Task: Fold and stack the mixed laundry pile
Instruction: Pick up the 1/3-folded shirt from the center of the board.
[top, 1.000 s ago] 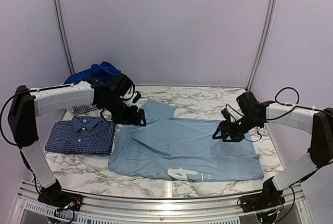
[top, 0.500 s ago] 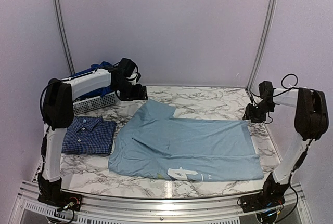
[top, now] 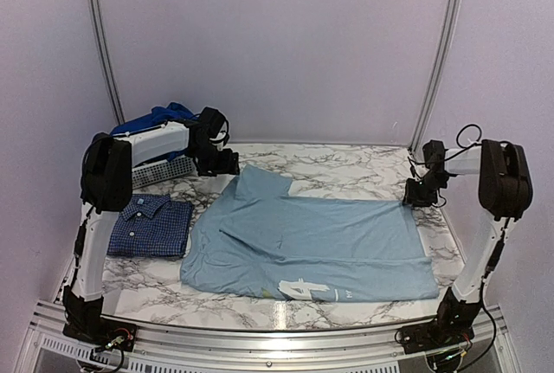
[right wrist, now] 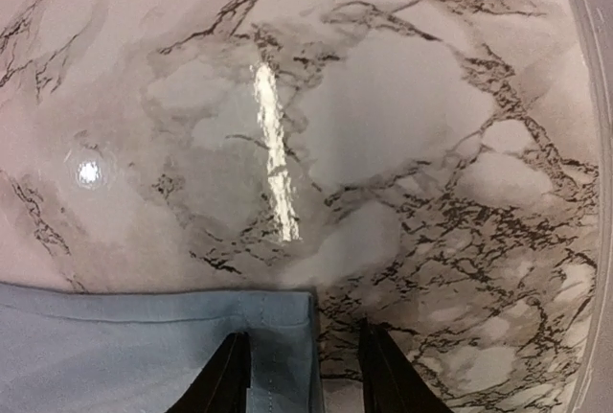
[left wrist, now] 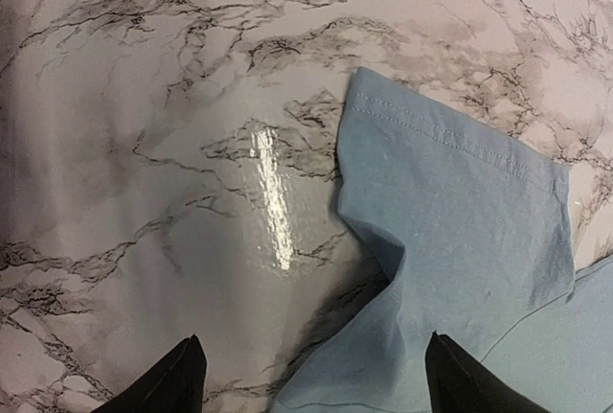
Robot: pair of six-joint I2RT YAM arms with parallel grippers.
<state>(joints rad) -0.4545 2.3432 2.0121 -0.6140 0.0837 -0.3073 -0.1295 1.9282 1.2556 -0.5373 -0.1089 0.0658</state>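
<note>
The T-shirt (top: pixel 312 243) is the garment in hand. It lies flat on the worktop (top: pixel 346 161), filling the middle from near the left side to near the right, and both arms are at its far edge, set up to take hold for a fold. The left jaws stand wide apart and hold nothing; in the left wrist view one fingertip (left wrist: pixel 177 379) is over bare marble and the other over cloth, with the base of the sleeve (left wrist: pixel 450 212) between them. The right jaws stand narrower but apart, astride the far right corner (right wrist: pixel 283 336) of the T-shirt and not clamped on it. The next move, as I judge it, is for each arm to pinch its edge: the right only has to close where it is, while the left probably needs to settle lower over the sleeve first. Then both can lift and carry the far edge toward the near one. The T-shirt's long axis runs left to right across the worktop. The stitched hem appears to be at the right end, the sleeve points to the far left, and the white print sits by the near edge. A folded navy shirt (top: pixel 149 226) lies just to its left, apart from it.
</note>
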